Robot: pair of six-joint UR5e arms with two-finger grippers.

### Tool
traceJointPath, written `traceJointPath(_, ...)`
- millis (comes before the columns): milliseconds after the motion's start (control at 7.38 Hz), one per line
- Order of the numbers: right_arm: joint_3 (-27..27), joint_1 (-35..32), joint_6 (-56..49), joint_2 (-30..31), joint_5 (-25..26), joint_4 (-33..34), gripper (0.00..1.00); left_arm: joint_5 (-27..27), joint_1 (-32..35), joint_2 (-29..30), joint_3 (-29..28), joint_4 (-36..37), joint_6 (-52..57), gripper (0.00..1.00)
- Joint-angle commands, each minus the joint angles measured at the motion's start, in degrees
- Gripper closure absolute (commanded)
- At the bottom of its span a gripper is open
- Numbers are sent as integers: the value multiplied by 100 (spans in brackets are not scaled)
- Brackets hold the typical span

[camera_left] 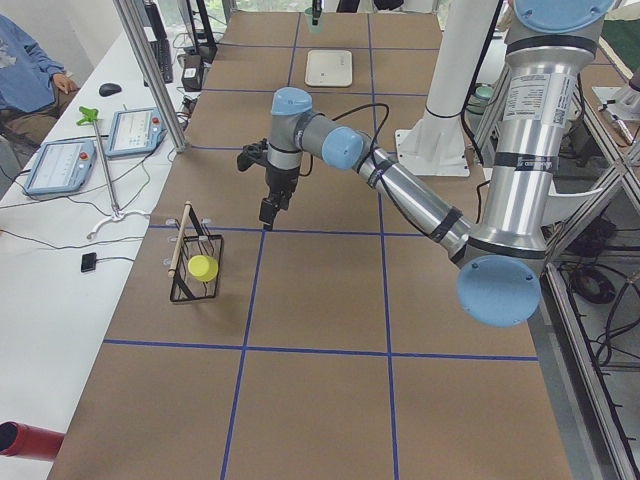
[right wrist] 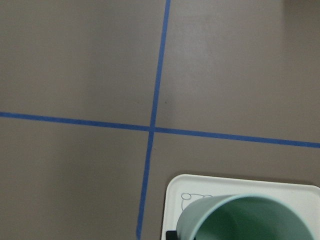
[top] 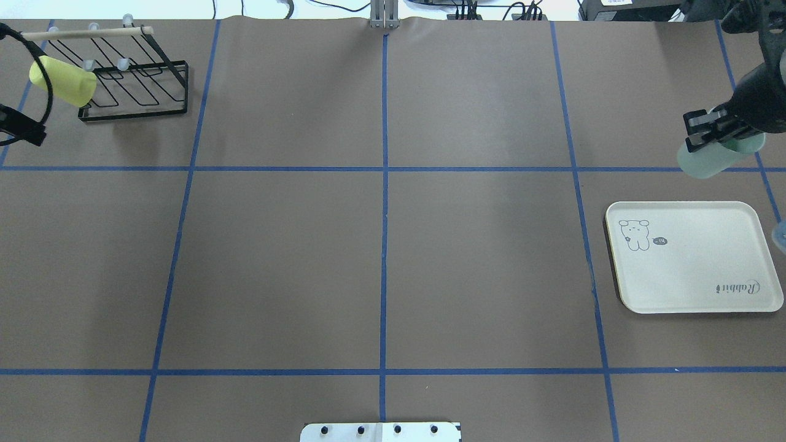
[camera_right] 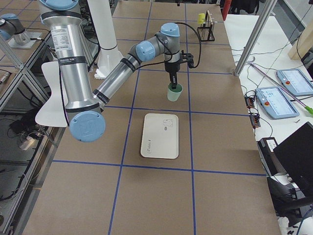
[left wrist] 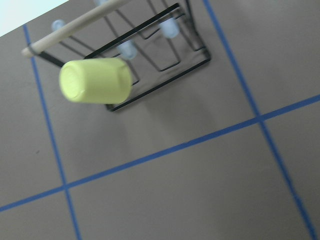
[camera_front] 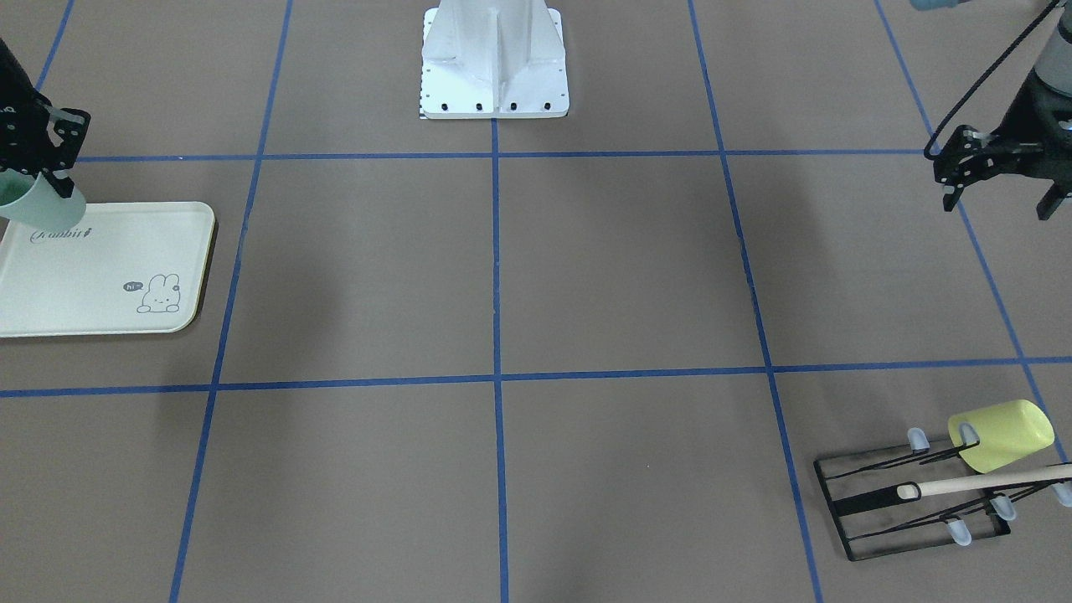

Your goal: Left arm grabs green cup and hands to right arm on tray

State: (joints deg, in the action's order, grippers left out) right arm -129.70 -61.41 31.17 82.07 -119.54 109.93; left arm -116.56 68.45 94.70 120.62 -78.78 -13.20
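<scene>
**Green cup held by the right arm, not yet set on the tray**

In the right side view the tray (camera_right: 161, 146) lies nearest, at the middle of the frame, flat on the table (top: 276, 264) and bare. Just above it in that frame hangs the green cup (camera_right: 173, 93), mouth up and slightly tilted. The right gripper (camera_right: 172, 84) reaches down into it, its jaws clenched on the rim wall. The cup looks to be off the table and beyond the tray's far short edge rather than over its flat middle.

Far off, at the upper right of the same frame, stands the wire rack (camera_front: 867, 500) with the yellow-green cup (camera_front: 1001, 435) hung on it. The left gripper (camera_front: 998, 208) hovers near the rack, jaws spread and holding nothing.

The main risk is a bad landing. If the cup is let go here, or lowered onto the tray's raised rim, its tilt would likely tip it so that it rolls away. A pinch on one smooth, tapered wall may also slip or swing the cup during the move.
</scene>
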Motion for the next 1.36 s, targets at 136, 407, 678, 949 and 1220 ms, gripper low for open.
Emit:
traceJointPath(136,-38,6,-102,1211,1,-1294,100,-688,394,-593,-537,-31,342,0)
traceJointPath(407,41,6,-111,1591,1,-1771,100,-1216,1140,-1048,-837,-49,1020,0)
traceJointPath(678,522,15,-85,2004,-25,-2883,100,-1263,2018,-1444,-1310,-407,1936,0)
traceJointPath(949,1032,49,-41,2189,-70,-3652,100,-1473,2592,-1874,-1628,-924,2811,0)
traceJointPath(1220,1480,312,151,2199,-17,-4214,100,-1676,2585,-2000,-1725,-1245,2753,0)
